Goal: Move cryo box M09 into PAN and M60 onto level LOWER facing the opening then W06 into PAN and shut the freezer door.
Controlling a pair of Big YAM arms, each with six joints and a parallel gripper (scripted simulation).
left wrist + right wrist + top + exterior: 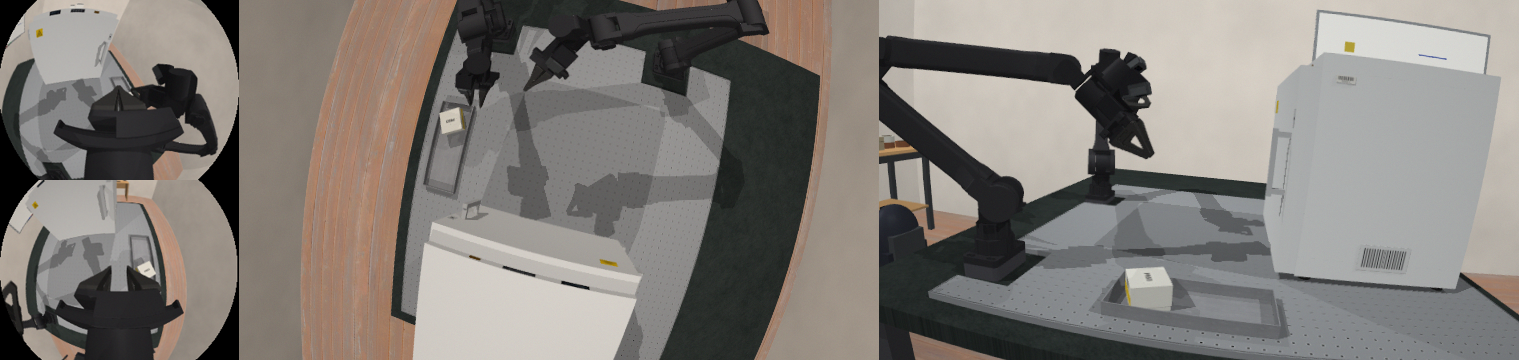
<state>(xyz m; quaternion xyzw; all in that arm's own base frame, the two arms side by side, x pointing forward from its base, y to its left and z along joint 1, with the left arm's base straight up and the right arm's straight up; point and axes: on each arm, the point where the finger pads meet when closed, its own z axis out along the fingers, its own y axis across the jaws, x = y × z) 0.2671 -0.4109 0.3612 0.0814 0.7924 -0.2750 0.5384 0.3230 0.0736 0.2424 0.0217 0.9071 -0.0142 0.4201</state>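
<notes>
The upright door handle (472, 210) (1274, 162) (99, 55) (103, 204) lies down-frame in the top view from my right hand (475, 106) (1151, 153) (133, 89) (119, 268) — partly open, holding nothing, and, I judge, the nearer hand.

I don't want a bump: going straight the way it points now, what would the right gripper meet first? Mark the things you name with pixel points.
Probably the base plate (689, 130) (1329, 310) (72, 110) (116, 248), short of the freezer's door (539, 225) (1286, 240) (72, 48) (76, 216). The right gripper (476, 106) (1152, 156) (133, 89) (119, 268) slants down that way; depth is unclear, so possibly the door's lower part.

Left tool (525, 90) (1148, 103) (119, 92): fingertips closed together, nothing held. Right tool (476, 106) (1151, 154) (134, 92) (119, 269): partly opened, tilted downward, nothing held.
</notes>
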